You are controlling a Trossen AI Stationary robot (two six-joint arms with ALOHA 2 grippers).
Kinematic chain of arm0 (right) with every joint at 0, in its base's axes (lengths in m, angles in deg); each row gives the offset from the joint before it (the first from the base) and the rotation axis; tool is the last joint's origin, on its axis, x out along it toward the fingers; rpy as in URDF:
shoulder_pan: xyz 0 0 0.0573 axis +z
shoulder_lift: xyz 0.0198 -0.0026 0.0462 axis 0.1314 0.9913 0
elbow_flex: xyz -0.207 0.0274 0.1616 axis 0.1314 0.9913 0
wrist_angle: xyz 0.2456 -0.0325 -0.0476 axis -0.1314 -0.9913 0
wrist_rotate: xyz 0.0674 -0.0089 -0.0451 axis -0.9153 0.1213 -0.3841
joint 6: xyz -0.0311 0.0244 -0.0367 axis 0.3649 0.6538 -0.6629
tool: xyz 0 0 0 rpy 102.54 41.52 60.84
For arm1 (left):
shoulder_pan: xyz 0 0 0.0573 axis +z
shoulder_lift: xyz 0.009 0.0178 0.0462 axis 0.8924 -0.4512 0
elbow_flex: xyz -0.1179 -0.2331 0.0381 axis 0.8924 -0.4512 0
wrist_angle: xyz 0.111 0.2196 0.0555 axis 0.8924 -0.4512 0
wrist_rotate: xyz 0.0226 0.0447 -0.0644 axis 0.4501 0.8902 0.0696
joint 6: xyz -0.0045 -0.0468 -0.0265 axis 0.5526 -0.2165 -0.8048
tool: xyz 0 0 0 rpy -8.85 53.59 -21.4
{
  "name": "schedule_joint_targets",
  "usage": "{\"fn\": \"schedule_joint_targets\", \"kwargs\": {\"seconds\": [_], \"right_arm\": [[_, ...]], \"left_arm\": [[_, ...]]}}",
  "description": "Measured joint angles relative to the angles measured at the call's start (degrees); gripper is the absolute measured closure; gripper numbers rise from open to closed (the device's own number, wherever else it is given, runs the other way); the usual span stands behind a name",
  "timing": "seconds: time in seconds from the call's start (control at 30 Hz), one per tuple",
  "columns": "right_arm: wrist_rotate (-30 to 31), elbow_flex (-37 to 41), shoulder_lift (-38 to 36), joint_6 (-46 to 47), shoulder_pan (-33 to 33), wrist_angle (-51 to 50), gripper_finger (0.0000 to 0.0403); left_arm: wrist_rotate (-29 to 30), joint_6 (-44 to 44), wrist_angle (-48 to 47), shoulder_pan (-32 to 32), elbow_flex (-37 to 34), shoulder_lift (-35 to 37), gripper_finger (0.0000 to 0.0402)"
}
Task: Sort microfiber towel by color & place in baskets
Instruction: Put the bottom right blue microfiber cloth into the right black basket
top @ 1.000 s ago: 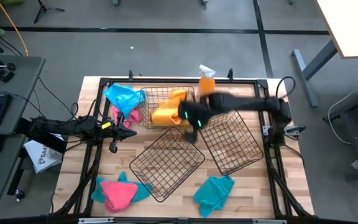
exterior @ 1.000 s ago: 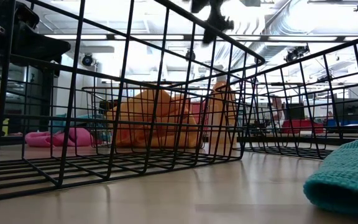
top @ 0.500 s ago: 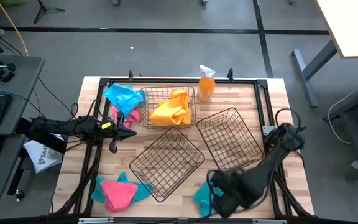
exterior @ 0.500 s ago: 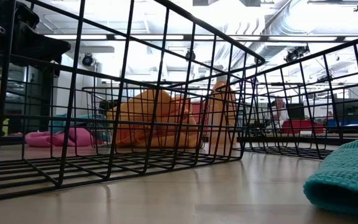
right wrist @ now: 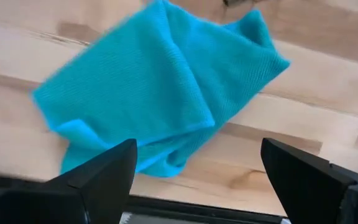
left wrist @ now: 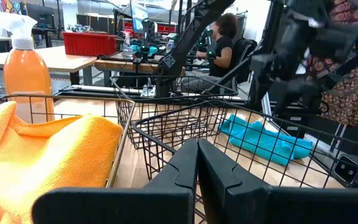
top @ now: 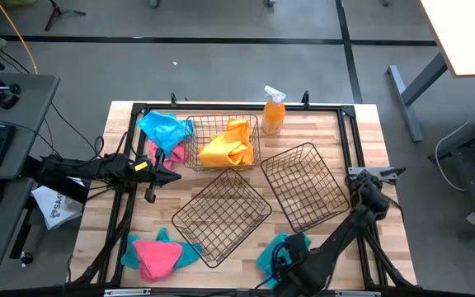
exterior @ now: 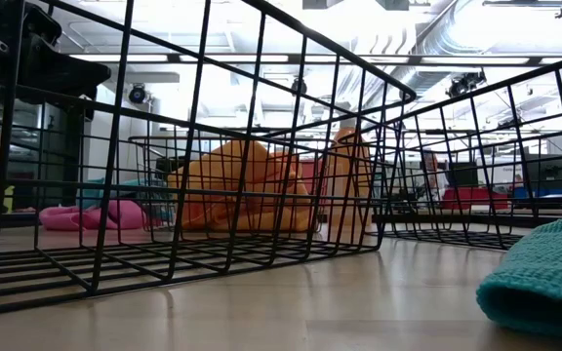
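a pale wooden table (top: pixel 246 124) is seen from above, set on a grey floor, with a desk and keyboard off to one side. three wire baskets are set on it: the far basket (top: pixel 221 142) holds a yellow-orange towel (top: pixel 228 145), while the middle basket (top: pixel 222 216) and the right-hand basket (top: pixel 305 186) are bare inside. an orange spray bottle (top: pixel 273 110) is stood just to the right of the far basket.

the right gripper (right wrist: pixel 194 180) is held low over the near edge of the table, its fingers (right wrist: pixel 101 177) spread wide apart, and a teal towel (right wrist: pixel 160 90) is seen crumpled on the wood just ahead of the gap between them, untouched. the left gripper (left wrist: pixel 196 163) is parked at the table's left edge, its jaws pressed together on nothing; ahead of its tips the yellow-orange towel and the baskets are seen, and a seated person (left wrist: pixel 219 40) is visible in the room beyond.

a blue towel (top: pixel 163 128) over a pink one (top: pixel 165 153) is left beside the far basket, well apart from the right jaws. a pink towel (top: pixel 155 256) lies on a teal one at the near left corner.
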Motion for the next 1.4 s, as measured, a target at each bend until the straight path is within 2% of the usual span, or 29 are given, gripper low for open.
{"fn": "schedule_joint_targets", "kwargs": {"seconds": [0.23,0.37,0.6,0.87,1.0,1.07,1.13,1.27,1.3,1.4], "right_arm": [[-2.5,1.2,3.4,-0.6,-1.8,2.5,0.0068],[-2.9,7.8,1.2,-0.1,-2.6,8.5,0.0079],[-2.4,20.7,-6.7,5.8,-1.1,16.8,0.0088],[-3.3,33.3,-8.9,0.7,-2.3,38.1,0.0089],[-4.0,34.5,-8.9,-1.0,-2.5,39.2,0.0099],[-5.3,33.2,-9.2,-4.2,-2.5,36.6,0.0128],[-6.3,31.1,-9.2,-8.1,-2.1,32.6,0.0187],[-6.1,25.6,-12.9,-15.5,-0.5,26.1,0.0362],[-5.3,24.3,-14.3,-17.3,-0.1,25.3,0.0381],[-0.4,20.9,-19.3,-20.9,0.3,22.8,0.0374]], "left_arm": [[0.0,0.0,0.0,0.0,0.0,0.0,0.0402],[0.0,0.0,0.0,0.0,0.0,0.0,0.0402],[0.0,0.0,0.0,0.0,0.0,0.0,0.0402],[0.0,0.0,0.0,0.0,0.0,0.0,0.0402],[0.0,0.0,0.0,0.0,0.0,0.0,0.0401],[0.0,0.0,0.0,0.0,0.0,0.0,0.0401],[0.0,0.0,0.0,0.0,0.0,0.0,0.0402],[0.0,0.0,0.0,0.0,0.0,0.0,0.0401],[0.0,0.0,0.0,0.0,0.0,0.0,0.0402],[0.0,0.0,0.0,0.0,0.0,0.0,0.0402]]}}
